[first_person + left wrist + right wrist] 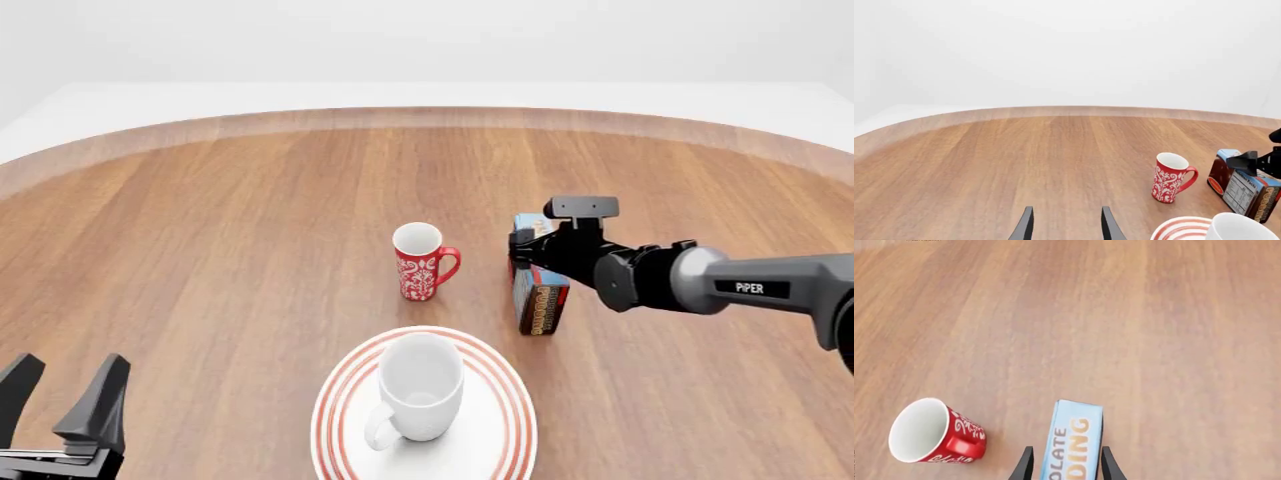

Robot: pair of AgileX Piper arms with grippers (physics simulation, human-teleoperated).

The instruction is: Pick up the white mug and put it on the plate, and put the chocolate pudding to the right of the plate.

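We see the shiny white mug (419, 385) upright on the round red-ringed plate (507, 420), our right gripper (1063, 465) w/ fingers round the light-blue chocolate pudding box (1071, 440), just right of the red patterned mug (422, 262), left gripper (60, 395) open & holding nothing.

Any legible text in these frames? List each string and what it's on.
"PIPER": on the right arm's forearm, front view.
"LATE" over "DING": cut-off lettering on the chocolate pudding box's light blue face, right wrist view.
White panel on the box's side, left wrist view: print too small to read.
Red mug: white ornamental pattern only, no words.
White mug and plate: no text.
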